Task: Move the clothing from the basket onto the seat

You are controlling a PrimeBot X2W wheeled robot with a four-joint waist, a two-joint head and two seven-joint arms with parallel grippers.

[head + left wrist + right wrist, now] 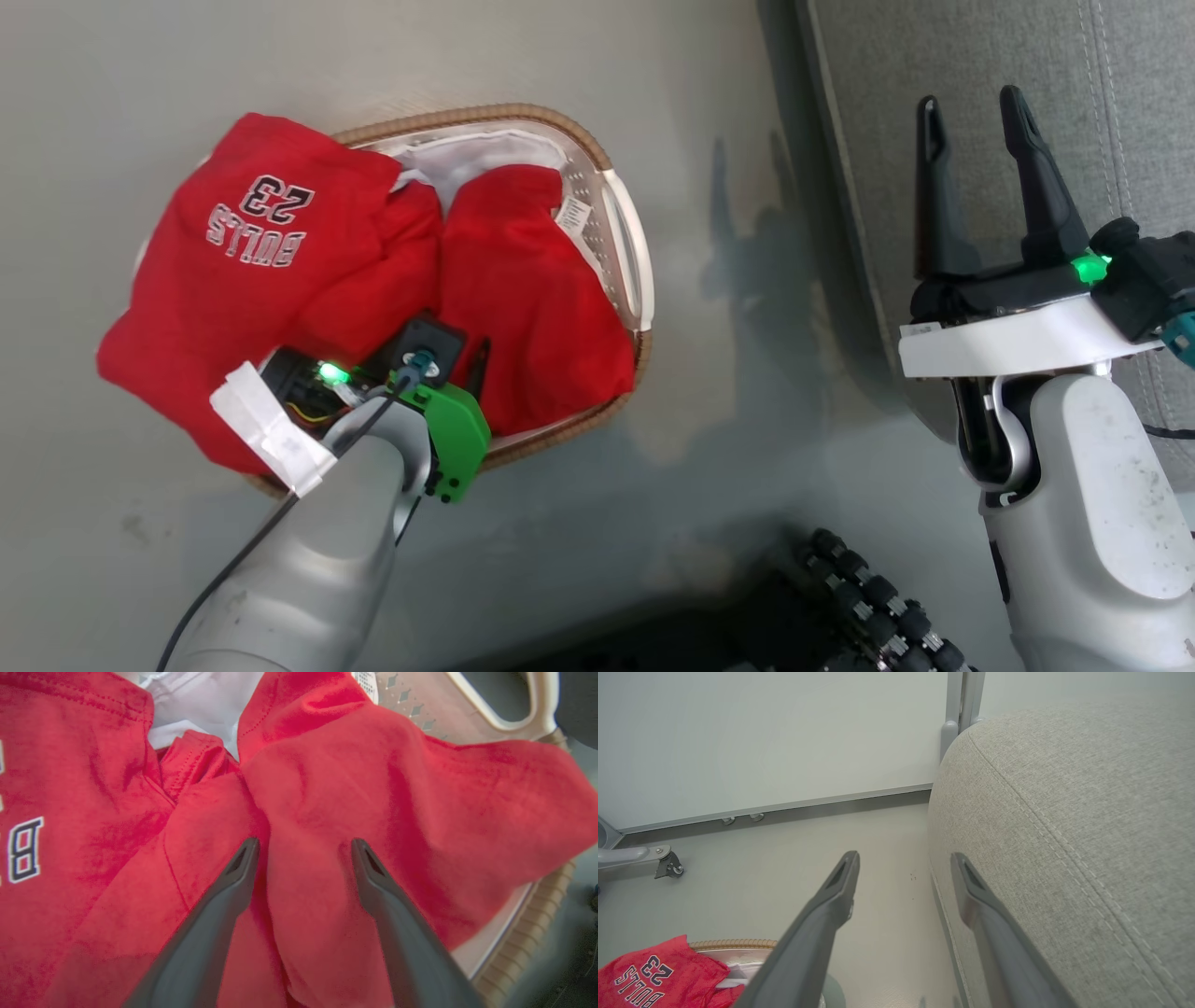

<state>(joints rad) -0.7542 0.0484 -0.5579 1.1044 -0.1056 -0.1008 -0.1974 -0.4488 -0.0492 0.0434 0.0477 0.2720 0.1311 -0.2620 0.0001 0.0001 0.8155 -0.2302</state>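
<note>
1. While down on the clothing (327,788), centre of left wrist frame, left pincer (304,844) open, nothing gripped
2. Heaped in and over the basket (638,280), left of head frame
3. Open and empty at right by the seat (1064,37): right pincer (971,101)

white wall panel (775,737): upright | metal rail (794,803): along panel's foot | two small knobs (742,819): just under the rail | caster (669,864): on a grey leg, below panel's left end | grey post (959,714): at panel's right edge | pale floor (752,872): before panel, few dark specks
</note>
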